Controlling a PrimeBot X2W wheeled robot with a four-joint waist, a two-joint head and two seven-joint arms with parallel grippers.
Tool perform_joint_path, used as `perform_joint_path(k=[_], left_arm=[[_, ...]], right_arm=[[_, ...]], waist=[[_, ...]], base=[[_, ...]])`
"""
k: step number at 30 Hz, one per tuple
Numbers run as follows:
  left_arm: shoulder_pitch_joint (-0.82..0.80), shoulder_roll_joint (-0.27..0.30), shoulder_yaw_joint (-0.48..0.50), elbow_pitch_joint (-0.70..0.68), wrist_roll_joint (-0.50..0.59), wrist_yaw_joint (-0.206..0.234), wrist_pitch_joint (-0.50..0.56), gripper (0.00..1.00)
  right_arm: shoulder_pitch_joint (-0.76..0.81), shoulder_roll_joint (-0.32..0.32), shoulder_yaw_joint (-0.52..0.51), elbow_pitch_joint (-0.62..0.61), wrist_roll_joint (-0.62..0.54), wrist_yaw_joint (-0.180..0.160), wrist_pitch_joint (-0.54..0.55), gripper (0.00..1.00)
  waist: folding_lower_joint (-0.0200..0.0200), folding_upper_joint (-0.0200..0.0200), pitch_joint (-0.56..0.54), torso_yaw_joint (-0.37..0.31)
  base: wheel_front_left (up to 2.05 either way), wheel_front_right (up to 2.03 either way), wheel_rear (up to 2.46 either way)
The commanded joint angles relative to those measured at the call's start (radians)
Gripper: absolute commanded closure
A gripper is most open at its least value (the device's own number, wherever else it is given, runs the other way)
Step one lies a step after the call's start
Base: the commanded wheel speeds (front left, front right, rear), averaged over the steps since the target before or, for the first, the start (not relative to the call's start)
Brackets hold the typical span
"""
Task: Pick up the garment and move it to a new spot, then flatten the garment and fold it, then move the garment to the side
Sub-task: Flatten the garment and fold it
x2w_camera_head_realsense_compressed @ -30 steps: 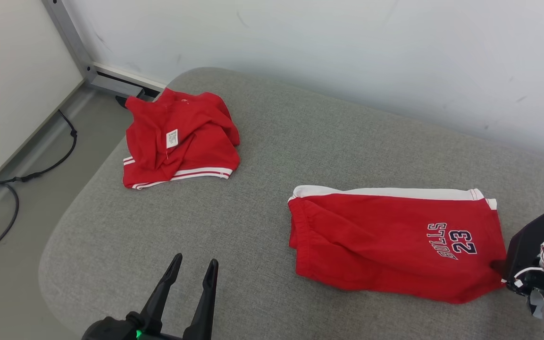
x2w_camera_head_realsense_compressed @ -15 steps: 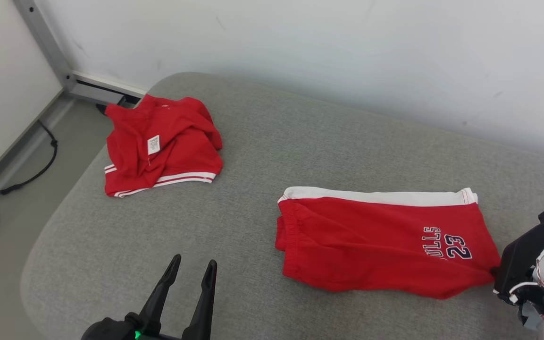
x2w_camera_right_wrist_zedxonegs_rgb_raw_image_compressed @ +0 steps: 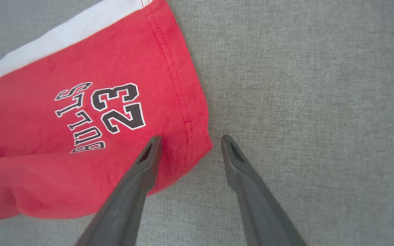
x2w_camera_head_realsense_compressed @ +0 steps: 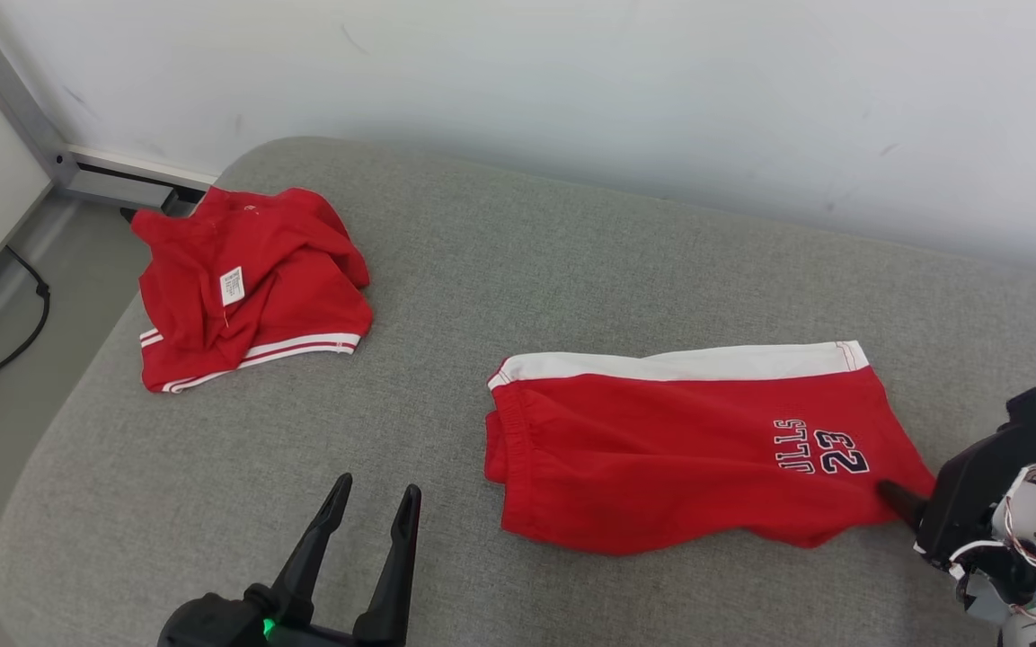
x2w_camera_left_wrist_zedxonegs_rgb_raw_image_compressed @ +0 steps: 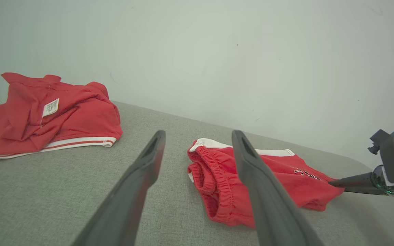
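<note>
Looking down from the head view, two red garments lie well apart on one grey cushion [x2w_camera_head_realsense_compressed: 482, 261]. The folded shorts [x2w_camera_head_realsense_compressed: 661, 458] rest flat at centre-right, with one white band along the far edge. A crumpled garment [x2w_camera_head_realsense_compressed: 248, 288] bearing one white label sits near the far left corner. The left gripper [x2w_camera_head_realsense_compressed: 377, 490] hovers at the near edge, jaws spread and empty. The right gripper [x2w_camera_head_realsense_compressed: 897, 497] is at the shorts' near right corner. One dark cable [x2w_camera_head_realsense_compressed: 23, 332] lies on the floor.

From the left wrist view, both fingers [x2w_camera_left_wrist_zedxonegs_rgb_raw_image_compressed: 142, 171] frame the shorts' elastic waistband end.

From the right wrist view, the two fingers stand parted, released, grasping nothing. One [x2w_camera_right_wrist_zedxonegs_rgb_raw_image_compressed: 142, 167] is over the hem corner beside the single "BULLS 23" print [x2w_camera_right_wrist_zedxonegs_rgb_raw_image_compressed: 101, 116], the other over bare cushion. Whether it touches cloth I cannot tell.
</note>
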Motion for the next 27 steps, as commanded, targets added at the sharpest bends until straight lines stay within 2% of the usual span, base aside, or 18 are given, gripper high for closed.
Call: perform_joint_path(k=[1,18,19,20,22,23,27], left_arm=[[-0.008,0.006,-0.002,0.004,-0.004,-0.003,-0.004,0.00],[-0.001,0.004,-0.014,0.018,-0.021,-0.006,-0.004,0.00],[-0.001,0.005,-0.014,0.018,-0.022,-0.006,-0.004,0.00],[-0.001,0.005,-0.014,0.019,-0.023,-0.006,-0.004,0.00],[0.000,0.004,-0.013,0.019,-0.024,-0.006,-0.004,0.00],[0.000,0.004,-0.012,0.019,-0.025,-0.006,-0.004,0.00],[0.003,0.004,-0.010,0.021,-0.028,-0.007,-0.004,0.00]], right_arm=[[-0.028,-0.005,0.001,0.018,0.005,0.000,-0.012,0.00],[-0.105,-0.002,0.034,0.218,-0.035,0.000,-0.034,0.00],[-0.108,-0.002,0.032,0.227,-0.038,0.000,-0.031,0.20],[-0.109,-0.001,0.031,0.233,-0.040,0.000,-0.031,0.51],[-0.109,0.000,0.032,0.245,-0.045,0.000,-0.030,0.92],[-0.110,0.000,0.033,0.247,-0.047,0.000,-0.031,1.00],[-0.100,-0.002,0.044,0.239,-0.041,0.000,-0.023,1.00]], waist=[[-0.0001,-0.0001,0.002,0.004],[-0.0001,-0.0001,-0.009,0.060],[-0.0001,-0.0001,-0.009,0.062],[-0.0001,-0.0001,-0.010,0.063],[-0.0001,-0.0001,-0.010,0.064],[-0.0001,-0.0001,-0.010,0.064],[-0.0001,-0.0001,-0.012,0.060]], base=[[0.00,0.00,0.00],[0.00,0.00,0.00],[0.00,0.00,0.00],[0.00,0.00,0.00],[0.00,0.00,0.00],[0.00,0.00,0.00],[0.00,0.00,0.00]])
